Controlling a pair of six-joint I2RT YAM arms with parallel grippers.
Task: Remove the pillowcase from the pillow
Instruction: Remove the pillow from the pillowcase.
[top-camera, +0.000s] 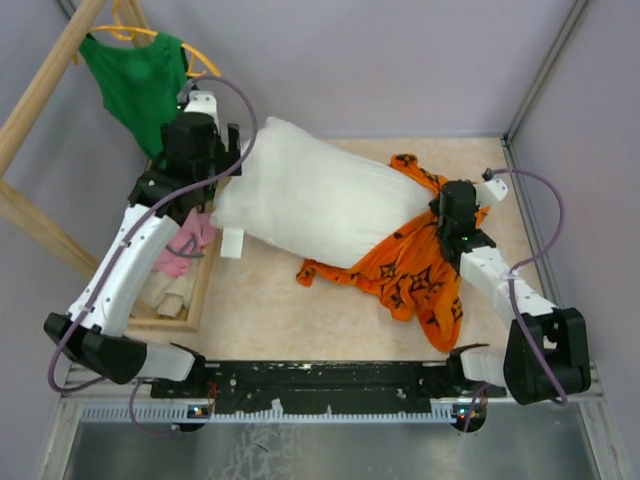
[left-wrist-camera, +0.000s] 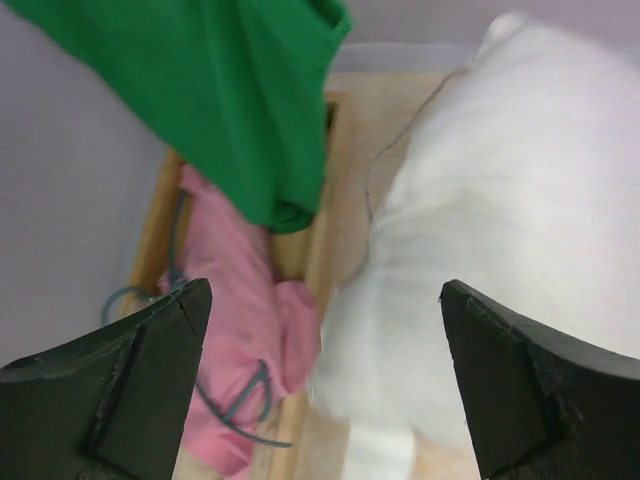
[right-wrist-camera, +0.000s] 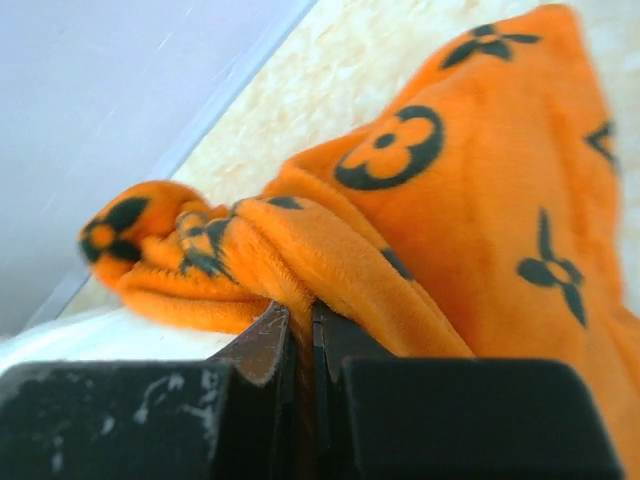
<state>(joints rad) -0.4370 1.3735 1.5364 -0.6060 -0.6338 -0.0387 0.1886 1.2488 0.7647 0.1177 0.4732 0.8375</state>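
Your right gripper (right-wrist-camera: 300, 325) is pinched closed on a bunched fold of the orange pillowcase (right-wrist-camera: 480, 200). The rest of the pillowcase lies crumpled on the table (top-camera: 270, 310) against the right end of the bare white pillow (top-camera: 320, 200). Your left gripper (left-wrist-camera: 325, 295) is spread wide and holds nothing. It is at the pillow's left end, near a pink cloth (left-wrist-camera: 235, 300) and a hanging green top (left-wrist-camera: 220, 90).

The pillowcase (top-camera: 415, 270) is bright orange, printed with black flowers, four-pointed stars and ringed circles. The pillow (top-camera: 310, 200) is plain white. The bench (top-camera: 260, 310) is pale beige with a faint mottle. Past its far left corner a tank top (top-camera: 140, 85) shows solid green; at its left edge a cloth (top-camera: 185, 245) is pink, crossed by a teal cord (left-wrist-camera: 240, 400).
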